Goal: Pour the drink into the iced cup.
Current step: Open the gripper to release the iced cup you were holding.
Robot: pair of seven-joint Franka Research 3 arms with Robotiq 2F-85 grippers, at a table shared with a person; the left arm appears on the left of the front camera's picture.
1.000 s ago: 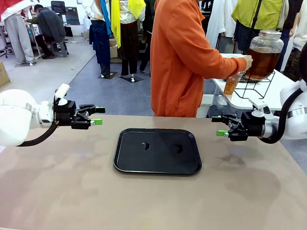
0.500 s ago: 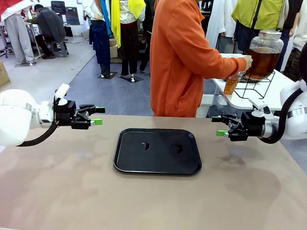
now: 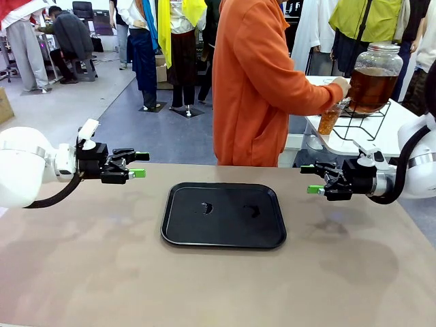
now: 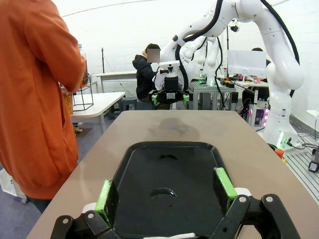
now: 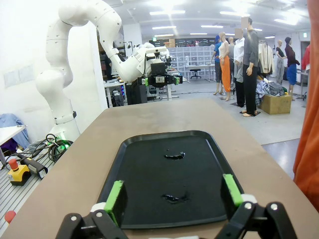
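Person's hand (image 3: 340,86) seemingly at dispenser tap

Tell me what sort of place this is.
Probably a robotics lab set up like a drinks counter: a black tray lies on the brown table, and a person fills a cup at a glass dispenser jar behind it.

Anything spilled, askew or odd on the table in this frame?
Yes: the black tray carries two small wet-looking smears near its middle, like leftover drops. The tray itself sits flat and square on the table. Nothing else stands out.
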